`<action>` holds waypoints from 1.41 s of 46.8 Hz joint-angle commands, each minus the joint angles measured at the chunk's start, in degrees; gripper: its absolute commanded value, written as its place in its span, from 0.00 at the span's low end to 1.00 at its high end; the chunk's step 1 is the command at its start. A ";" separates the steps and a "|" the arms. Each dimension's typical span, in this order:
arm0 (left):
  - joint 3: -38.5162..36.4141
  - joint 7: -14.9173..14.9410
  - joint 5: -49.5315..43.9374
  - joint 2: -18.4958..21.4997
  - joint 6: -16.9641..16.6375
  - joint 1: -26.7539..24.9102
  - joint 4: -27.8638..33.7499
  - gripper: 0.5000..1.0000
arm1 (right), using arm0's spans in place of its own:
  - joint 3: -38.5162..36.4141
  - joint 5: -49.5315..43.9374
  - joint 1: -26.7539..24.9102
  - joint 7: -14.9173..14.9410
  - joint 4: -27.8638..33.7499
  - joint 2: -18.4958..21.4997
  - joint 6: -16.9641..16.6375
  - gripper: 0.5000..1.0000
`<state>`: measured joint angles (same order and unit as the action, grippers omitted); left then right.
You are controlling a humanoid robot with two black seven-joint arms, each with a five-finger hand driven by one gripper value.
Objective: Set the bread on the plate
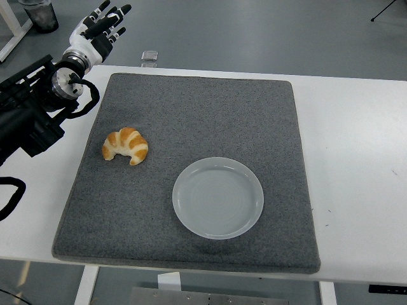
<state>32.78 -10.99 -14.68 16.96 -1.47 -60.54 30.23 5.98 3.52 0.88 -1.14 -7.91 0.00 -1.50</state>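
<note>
Your bread [126, 145] is a golden croissant lying on the left part of the grey mat [191, 114], its curved back toward the far side and both tips pointing toward the near edge. Nothing touches it. The plate [218, 197], pale and translucent, sits on the same mat to the right of the bread and nearer to you, well apart from it, with bare mat between the two.

Look at the left hand [100, 30]: it is raised beyond the far left corner of the mat, past the table's far edge, with its black-tipped fingers extended and close together, holding nothing. The wrist and black forearm slant down from it toward the picture's left edge, above the bare strip of white table [356, 159] beside the mat. The hand is well apart from the bread, on its far side.

Around that, you have a small clear object [150, 57] lying just beyond the table's far edge and a dark cup [41, 14] at the top left corner.
</note>
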 commanded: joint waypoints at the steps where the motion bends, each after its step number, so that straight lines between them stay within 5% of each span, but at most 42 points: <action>1: 0.00 -0.09 0.09 0.00 0.06 -0.01 0.00 0.98 | 0.00 0.00 0.00 0.00 0.00 0.00 0.00 0.90; 27: -0.09 -0.44 0.97 1.32 2.52 -0.72 0.00 0.98 | 0.00 0.00 0.00 0.00 0.00 0.00 0.00 0.90; 46: -0.44 0.00 22.05 1.58 7.35 -1.95 0.97 0.98 | 0.00 0.00 0.00 0.00 0.00 0.00 0.00 0.90; 53: -5.18 0.88 28.04 7.20 12.54 -2.91 7.02 0.98 | 0.00 0.00 0.00 0.00 0.00 0.00 0.00 0.90; 66: -21.88 0.70 31.55 20.55 16.32 -9.33 22.84 0.98 | 0.00 0.00 0.00 0.00 0.00 0.00 0.00 0.90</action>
<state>14.03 -10.25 15.53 34.68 13.63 -68.53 49.70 5.98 3.52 0.87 -1.16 -7.91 0.00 -1.49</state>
